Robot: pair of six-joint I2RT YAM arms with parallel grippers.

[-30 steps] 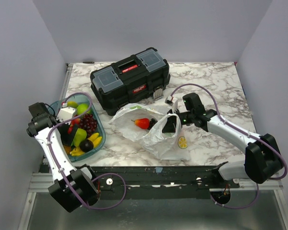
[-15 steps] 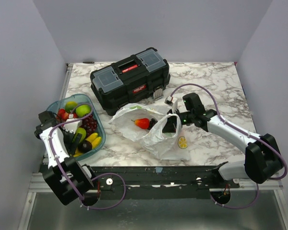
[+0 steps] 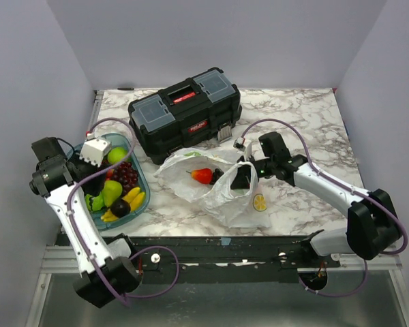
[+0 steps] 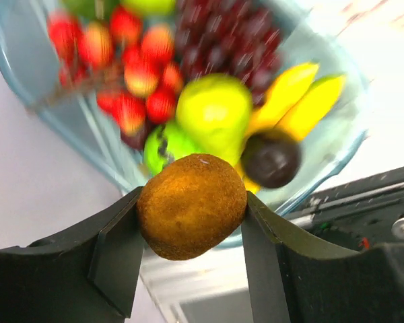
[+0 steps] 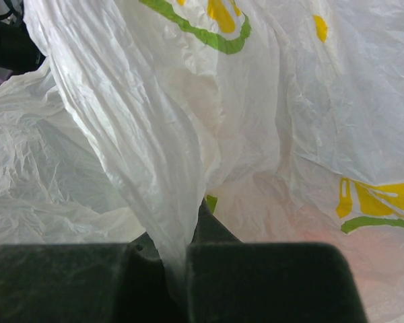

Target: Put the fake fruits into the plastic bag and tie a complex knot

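My left gripper (image 4: 192,215) is shut on a brown fuzzy oval fruit (image 4: 192,205) and holds it above the near left end of the teal tray (image 4: 13,60). Under it lie a green pear (image 4: 215,111), bananas (image 4: 296,101), dark grapes (image 4: 229,47), strawberries (image 4: 131,74) and a dark plum (image 4: 271,158). In the top view the left gripper (image 3: 94,178) hangs over the tray (image 3: 144,182). My right gripper (image 3: 242,178) is shut on a fold of the whitish plastic bag (image 5: 155,134), holding its mouth up. A red-orange fruit (image 3: 202,175) and a dark fruit (image 3: 217,174) lie in the bag (image 3: 225,197).
A black toolbox (image 3: 184,112) with grey-blue lids stands behind the bag and tray. The tray sits at the table's left edge. Marble table (image 3: 307,122) stretches to the right of the toolbox and the right arm.
My left arm has swung back and up from low in the tray, and the gripper now hangs higher over it. The right arm and the bag have not moved.
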